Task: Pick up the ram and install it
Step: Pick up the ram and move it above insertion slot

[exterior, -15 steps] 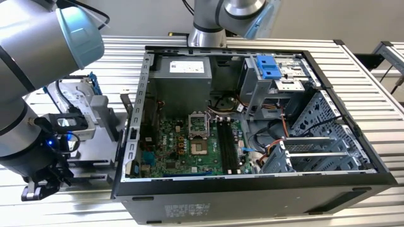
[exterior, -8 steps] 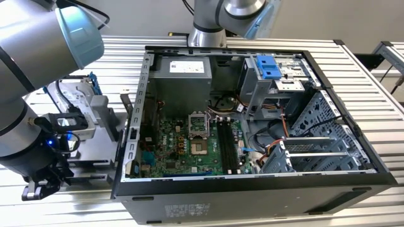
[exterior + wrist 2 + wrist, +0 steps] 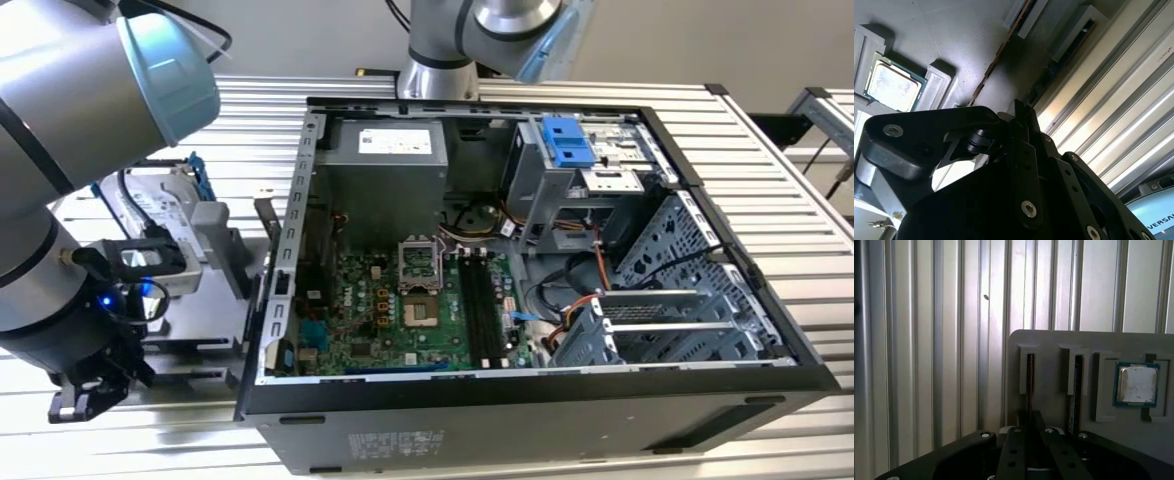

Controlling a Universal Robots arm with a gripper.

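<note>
Ram (image 3: 1030, 375) is recorded standing on edge in a narrow slot of a grey holder (image 3: 1054, 342). It is seen edge-on as a thin dark strip with a brownish rim, which is also traced in the second wrist view (image 3: 996, 57). A second stick (image 3: 1077, 385) is noted in the neighbouring slot, and a processor chip (image 3: 1137, 385) is seated beside it.

The holder is set on a ribbed aluminium table (image 3: 787, 200), on which an opened computer case (image 3: 534, 425) is laid with its green motherboard (image 3: 400, 310) exposed. A plain grey wall (image 3: 667, 40) is seen behind.

The gripper (image 3: 1031, 415) is found at the exterior view's lower left (image 3: 80, 395), just at the ram's near end. Its jaws are observed pressed together at the tips.
</note>
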